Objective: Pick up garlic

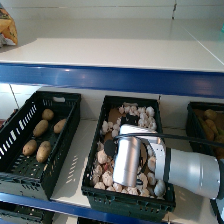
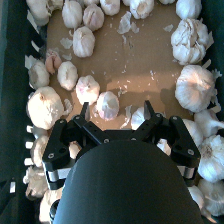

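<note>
While our right gripper [image 2: 117, 112] hangs spread wide, one garlic bulb [image 2: 107, 105] sits between its fingers. We see bare cardboard floor [image 2: 135, 55] mid-frame, bulbs lining the crate [image 1: 95, 197] walls.

Looks like a grocery shop's produce aisle: white shelves with a blue edge strip [image 1: 110, 79], black plastic crates [image 1: 30, 170] side by side holding loose potatoes [image 1: 43, 150] and garlic [image 1: 141, 116].
</note>
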Robot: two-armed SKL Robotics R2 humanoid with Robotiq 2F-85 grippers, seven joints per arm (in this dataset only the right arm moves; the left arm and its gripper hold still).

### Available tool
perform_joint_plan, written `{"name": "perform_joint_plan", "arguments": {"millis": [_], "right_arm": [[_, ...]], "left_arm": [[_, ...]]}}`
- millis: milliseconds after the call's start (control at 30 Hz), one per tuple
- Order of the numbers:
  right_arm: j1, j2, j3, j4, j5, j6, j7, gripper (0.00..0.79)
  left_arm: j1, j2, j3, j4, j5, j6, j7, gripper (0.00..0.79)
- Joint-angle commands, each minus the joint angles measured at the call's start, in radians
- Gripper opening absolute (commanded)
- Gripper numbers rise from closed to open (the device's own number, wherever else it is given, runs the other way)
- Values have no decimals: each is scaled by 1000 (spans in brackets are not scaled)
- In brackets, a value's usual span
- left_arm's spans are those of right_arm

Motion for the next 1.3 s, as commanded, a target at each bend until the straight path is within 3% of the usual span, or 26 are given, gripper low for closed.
{"name": "perform_joint_plan", "arguments": {"millis": [33, 533, 967, 1300], "right_arm": [[5, 6, 6, 13, 18, -9, 2, 785], [20, 50, 46, 109, 25, -71, 20, 785], [32, 66, 89, 139, 50, -98, 23, 785], [37, 72, 96, 149, 56, -113, 22, 785]], "left_arm": [[0, 0, 0, 0, 0, 0, 0, 0], [0, 0, 0, 0, 0, 0, 0, 0], [0, 0, 0, 0, 0, 0, 0, 0], [0, 0, 0, 0, 0, 0, 0, 0]]}}
